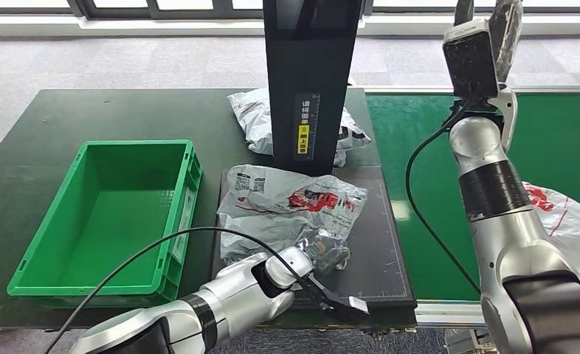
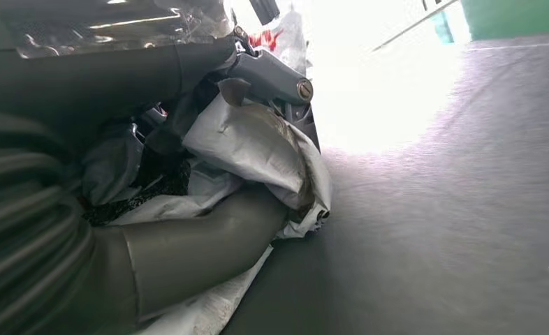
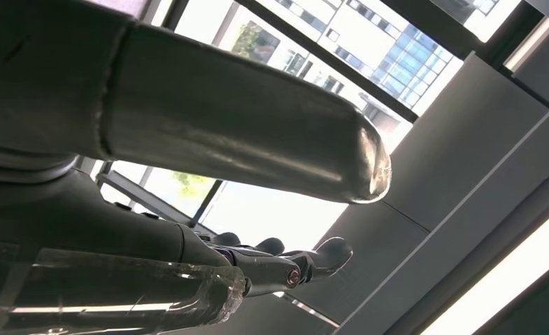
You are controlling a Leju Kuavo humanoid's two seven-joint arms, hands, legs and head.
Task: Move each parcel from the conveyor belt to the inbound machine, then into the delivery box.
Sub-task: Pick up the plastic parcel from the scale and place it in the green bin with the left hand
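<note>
Dark green table (image 1: pixel 66 125) ran across your head view, window frames along the far edge, green conveyor belt (image 1: pixel 567 140) off at 3 o'clock.

Left arm came in from 6 o'clock, forearm angled toward 2 o'clock, low over the near edge of the black scanner plate (image 1: pixel 379 251). Your left hand (image 1: pixel 324 258) was closed on the near corner of the white parcel (image 1: pixel 287 203) lying on that plate. Left wrist view backed this up: the thumb (image 2: pixel 209 244) pressed under crumpled white plastic (image 2: pixel 258 150), and the darker fingers (image 2: pixel 265 73) wrapped over the top. The rest of that parcel spread out toward 12 o'clock from the hand, flat on the plate, at the foot of the black inbound machine column (image 1: pixel 313 81).

Right arm stood nearly vertical at 2 o'clock, forearm raised, right hand (image 1: pixel 505 37) up at the top edge of frame. In the right wrist view the thumb (image 3: pixel 258 132) and fingers (image 3: pixel 306 258) were extended and apart against the ceiling, with nothing between them.

A second parcel (image 1: pixel 254 118) sat behind the column at 12 o'clock, partly hidden by it. A third parcel (image 1: pixel 567 214) lay on the belt at 3 o'clock, beside the right upper arm. The green delivery box (image 1: pixel 173 214) sat at 9 o'clock, just left of the plate.
</note>
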